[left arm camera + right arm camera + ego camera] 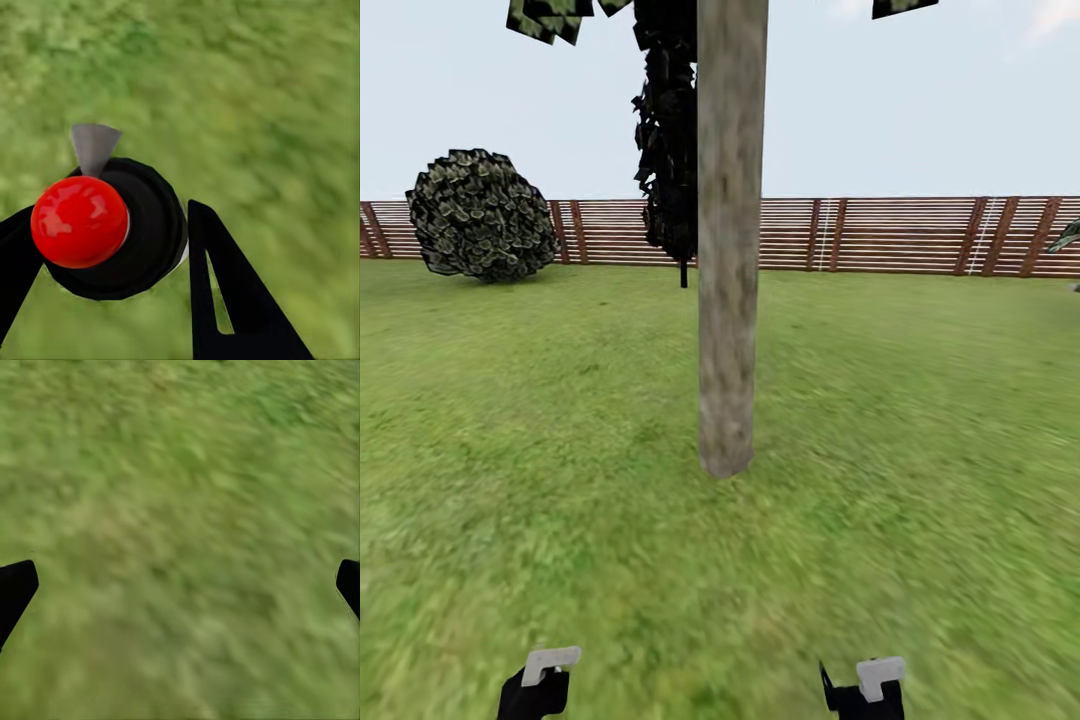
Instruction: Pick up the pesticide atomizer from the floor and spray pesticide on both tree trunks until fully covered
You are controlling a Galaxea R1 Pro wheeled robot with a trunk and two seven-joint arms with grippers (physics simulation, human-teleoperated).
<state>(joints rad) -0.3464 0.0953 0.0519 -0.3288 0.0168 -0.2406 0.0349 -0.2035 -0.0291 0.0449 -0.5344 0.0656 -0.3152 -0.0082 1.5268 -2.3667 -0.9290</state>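
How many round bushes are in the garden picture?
1. One round bush sits on the grass at the far left, right in front of the wooden fence. More bushes may be hidden outside what the head camera sees.

At the bottom edge of the head view two arm ends show, one at lower left, one at lower right. The left gripper is a matte black block capped by a pale grey-white rectangular plate; the right gripper looks the same. Up close, the left fingers are flat, black, tapering blades, one with a narrow slot. The right fingers appear as dark rounded tips at the frame's side edges.
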